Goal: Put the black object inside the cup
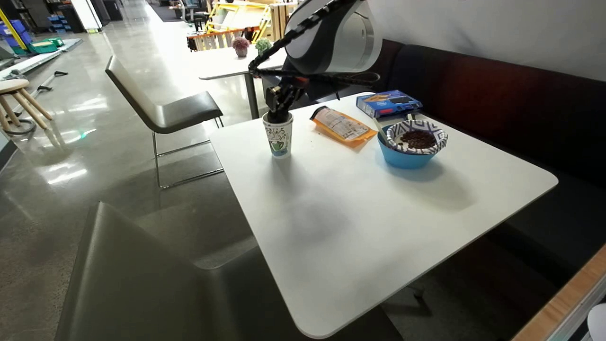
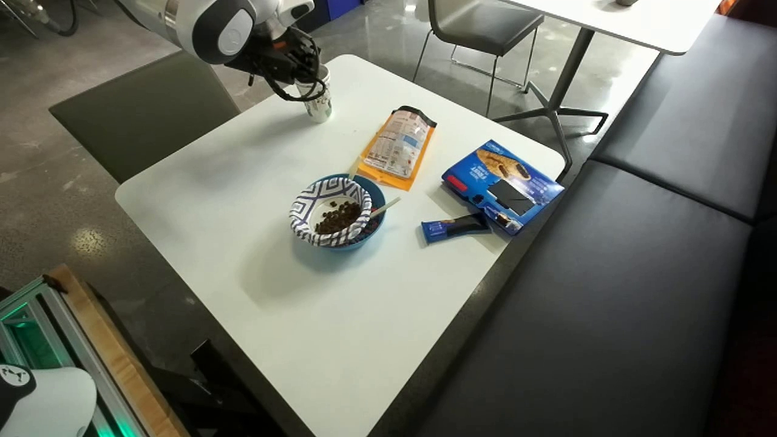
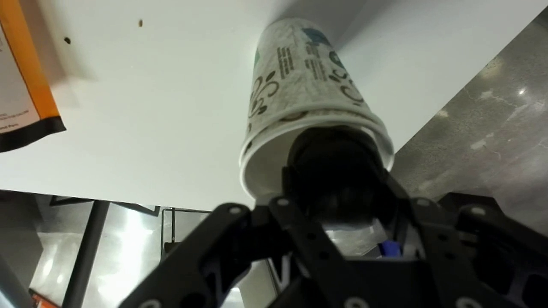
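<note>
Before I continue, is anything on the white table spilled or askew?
A tiny dark crumb lies near the orange packet, perhaps spilled; the patterned white paper bowl looks askew, overhanging the round blue bowl.

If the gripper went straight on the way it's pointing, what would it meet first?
Probably the inside of the cup, with the black object in the gripper touching first; wall or bottom, I can't tell.

Obj. (image 3: 336, 156) ptly in cup (image 3: 304, 85)
</note>
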Controlling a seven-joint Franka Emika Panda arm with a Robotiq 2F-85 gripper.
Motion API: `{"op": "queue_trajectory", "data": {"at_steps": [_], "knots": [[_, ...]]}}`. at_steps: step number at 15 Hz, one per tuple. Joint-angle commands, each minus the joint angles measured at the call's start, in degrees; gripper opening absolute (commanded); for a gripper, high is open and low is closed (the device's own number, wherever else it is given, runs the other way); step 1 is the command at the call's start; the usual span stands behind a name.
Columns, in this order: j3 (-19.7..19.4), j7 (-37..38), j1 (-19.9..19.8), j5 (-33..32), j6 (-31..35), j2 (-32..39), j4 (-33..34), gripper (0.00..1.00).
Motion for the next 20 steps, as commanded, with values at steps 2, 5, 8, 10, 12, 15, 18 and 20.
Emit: {"op": "queue_trajectory", "data": {"at_steps": [2,5,8,10,12,15,18,20], "knots": [[-1.65,2.96,0.86,-2.16,0.33,-0.96,-0.19,0.86],[-1.64,2.14,-0.87,-2.1,-0.11,-4.31,-1.85,1.0],[0.75,-2.16,-5.87,0.98,-9.83,-10.45,-5.01,1.0],[1.78,-6.27,-9.45,3.2,-18.93,-14.77,-6.78,1.0],[1.41,-12.48,-12.05,8.09,-25.33,-18.97,-8.81,0.99],[-3.49,-16.76,-12.32,10.21,-31.52,-24.66,-12.82,1.0],[-6.64,-16.51,-9.94,9.61,-30.87,-22.93,-10.26,1.0],[-7.14,-16.54,-9.47,9.61,-30.79,-22.94,-10.1,1.0]]}}
